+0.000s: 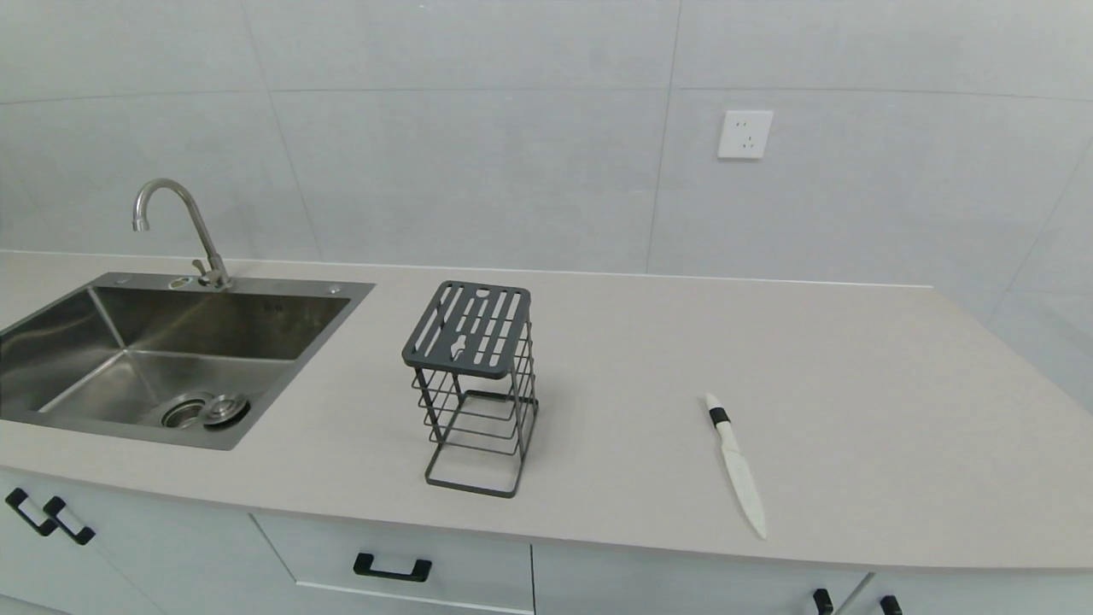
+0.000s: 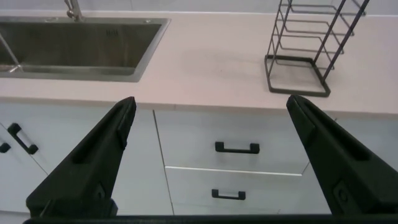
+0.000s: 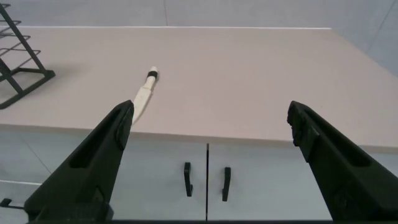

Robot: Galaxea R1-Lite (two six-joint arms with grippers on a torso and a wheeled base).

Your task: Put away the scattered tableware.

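Head view shows you the white knife [image 1: 734, 461] lying on the desk [image 1: 854, 384], not yet in the knife rack [image 1: 470, 329]; both jaws released.

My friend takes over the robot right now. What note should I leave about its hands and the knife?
Left gripper: open, empty, raised above counter height.
Right gripper: open, empty, raised above counter height.
White knife lies flat on the counter, right of the slotted rack, apart from it.
Done: nothing. Left: grasp the knife, likely slot it into the rack.
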